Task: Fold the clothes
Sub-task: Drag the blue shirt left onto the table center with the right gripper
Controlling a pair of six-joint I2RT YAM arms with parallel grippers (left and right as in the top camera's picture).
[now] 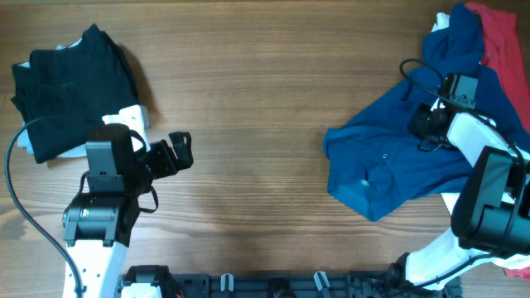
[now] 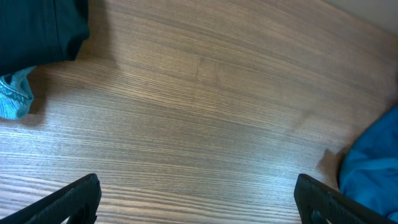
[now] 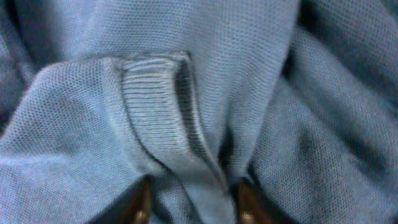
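A large royal-blue shirt (image 1: 389, 165) lies crumpled at the right of the table. My right gripper (image 1: 424, 124) is down on its upper middle. In the right wrist view the shirt (image 3: 249, 74) fills the frame, and my right gripper (image 3: 193, 208) is closing on a raised fold with a ribbed cuff (image 3: 155, 106) running between the fingertips (image 3: 140, 205). My left gripper (image 1: 180, 151) hovers open over bare wood at the left. The left wrist view shows my left gripper (image 2: 199, 205) spread wide with nothing between its fingers, and the shirt's edge (image 2: 373, 168) far right.
A folded black garment (image 1: 70, 79) sits at the back left on white cloth (image 1: 132, 116). A red garment (image 1: 501, 41) lies at the back right behind the blue shirt. The left wrist view catches the black garment (image 2: 37, 28) and a pale-blue cloth (image 2: 15, 96).
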